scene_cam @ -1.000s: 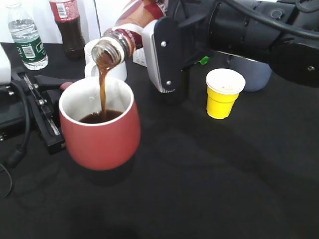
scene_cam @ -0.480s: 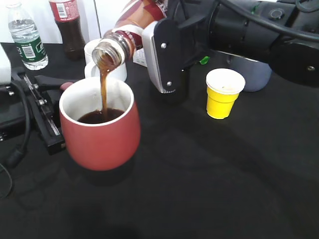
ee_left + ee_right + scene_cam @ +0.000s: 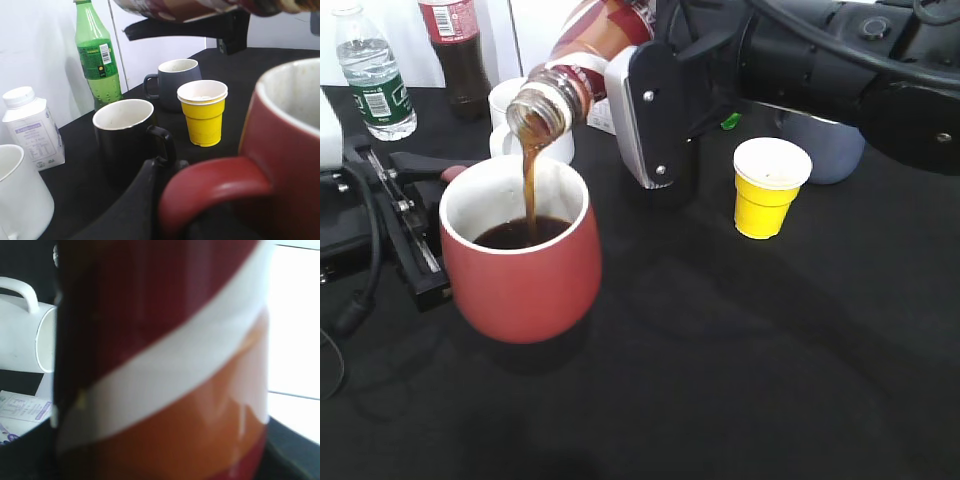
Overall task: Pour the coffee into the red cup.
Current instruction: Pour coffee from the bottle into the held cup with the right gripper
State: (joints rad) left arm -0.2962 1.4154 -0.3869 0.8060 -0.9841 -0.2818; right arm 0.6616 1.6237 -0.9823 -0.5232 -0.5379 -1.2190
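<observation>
since a second ago the coffee (image 3: 531, 170) stream has thinned, the red cup (image 3: 520, 262) is fuller; right end effector (image 3: 650, 100) pinches the bottle (image 3: 585, 50); left end effector, at 9 o'clock, probably grips the handle (image 3: 215, 182).

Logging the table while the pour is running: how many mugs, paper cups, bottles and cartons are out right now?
Mugs: 4 (red cup, white mug, black mug, grey mug)
Paper cups: 2 (stacked yellow paper cups)
Bottles: 4 (coffee bottle, water bottle, cola bottle, green bottle)
Cartons: 1 (white carton)
Total: 11
</observation>
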